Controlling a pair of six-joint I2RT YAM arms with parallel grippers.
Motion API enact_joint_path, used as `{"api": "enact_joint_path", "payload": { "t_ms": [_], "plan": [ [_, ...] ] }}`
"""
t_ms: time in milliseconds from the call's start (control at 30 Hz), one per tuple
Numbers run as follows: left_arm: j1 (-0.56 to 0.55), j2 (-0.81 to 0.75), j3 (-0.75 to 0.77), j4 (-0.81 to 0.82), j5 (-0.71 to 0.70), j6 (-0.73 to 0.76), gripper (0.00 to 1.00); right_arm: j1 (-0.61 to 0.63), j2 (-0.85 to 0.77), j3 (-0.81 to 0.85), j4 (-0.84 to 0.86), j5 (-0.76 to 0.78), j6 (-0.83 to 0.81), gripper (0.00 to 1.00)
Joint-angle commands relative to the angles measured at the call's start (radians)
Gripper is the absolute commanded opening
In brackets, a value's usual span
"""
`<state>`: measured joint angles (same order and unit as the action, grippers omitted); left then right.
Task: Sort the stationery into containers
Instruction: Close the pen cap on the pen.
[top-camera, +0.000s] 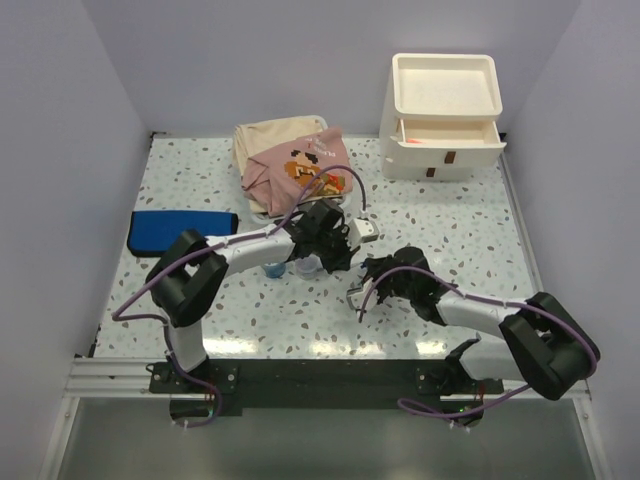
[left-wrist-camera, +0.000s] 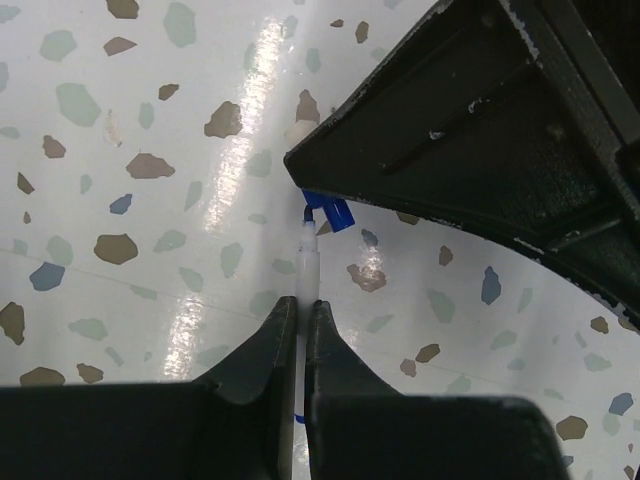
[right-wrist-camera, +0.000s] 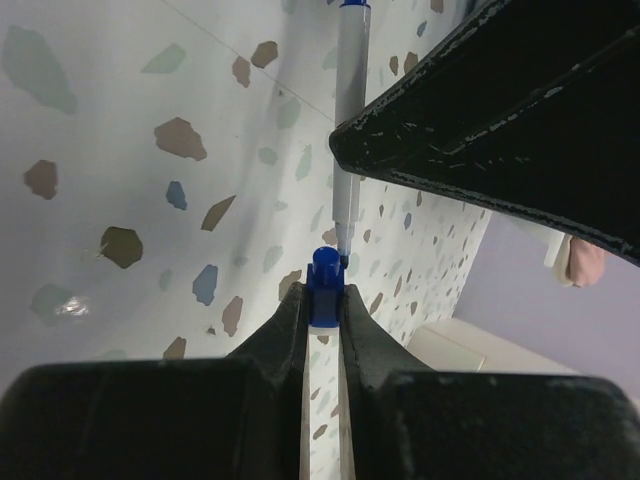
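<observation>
Left gripper (left-wrist-camera: 301, 312) pinched the white marker (left-wrist-camera: 304, 262) mid-table, bare tip toward twelve o'clock. Right gripper (right-wrist-camera: 323, 305) clamped its blue cap (right-wrist-camera: 323, 280) just beyond. Both looked light, rigid and slippery, best held mid-barrel.

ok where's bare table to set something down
Bare table in front of the drawer unit, right of the clothes, and in the back left corner beyond the blue pouch. The middle is crowded: the left gripper with the pen and the right gripper with its blue cap meet there.
</observation>
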<state>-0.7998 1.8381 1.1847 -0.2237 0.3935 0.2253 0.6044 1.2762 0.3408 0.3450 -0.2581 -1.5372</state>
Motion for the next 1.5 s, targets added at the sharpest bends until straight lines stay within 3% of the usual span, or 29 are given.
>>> {"api": "enact_joint_path", "payload": {
  "t_ms": [0, 233, 433, 767, 1067, 1467],
  "plan": [
    [-0.003, 0.018, 0.046, 0.035, -0.016, -0.024, 0.0, 0.024, 0.009, 0.06, 0.071, 0.091, 0.092, 0.0],
    [0.002, 0.007, 0.041, 0.017, -0.099, -0.04, 0.0, 0.038, -0.026, 0.03, 0.094, 0.155, 0.127, 0.0],
    [0.002, -0.033, 0.047, 0.006, -0.229, -0.027, 0.0, 0.122, -0.05, -0.006, 0.175, 0.334, 0.167, 0.0],
    [0.007, -0.106, 0.127, -0.081, -0.245, -0.027, 0.0, 0.248, -0.011, 0.046, 0.299, 0.638, 0.192, 0.0],
    [0.014, -0.129, 0.136, -0.094, -0.248, -0.014, 0.0, 0.247, -0.055, 0.03, 0.247, 0.698, 0.212, 0.0],
    [0.016, -0.25, 0.072, -0.109, -0.19, -0.021, 0.0, 0.238, -0.051, 0.001, 0.36, 0.634, 0.167, 0.0]
  ]
}}
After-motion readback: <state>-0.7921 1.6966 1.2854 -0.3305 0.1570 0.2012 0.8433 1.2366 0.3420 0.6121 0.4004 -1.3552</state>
